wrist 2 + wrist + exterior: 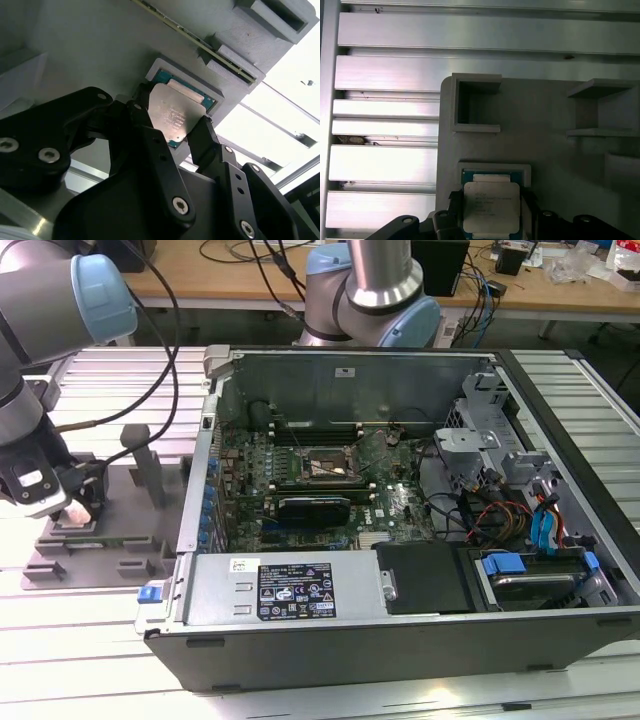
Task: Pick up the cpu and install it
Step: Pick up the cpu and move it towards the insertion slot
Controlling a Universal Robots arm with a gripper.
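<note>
The black gripper (172, 122) clamps the silvery square cpu (491, 205) by opposite edges, likely sparing its face, inside a grey plastic holder (550, 150)

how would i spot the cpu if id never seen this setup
At the exterior view's left, beside the open computer case, lies a grey fixture plate. In its square pocket, at the gripper, sits the cpu: the only silvery square, green-rimmed.
</note>
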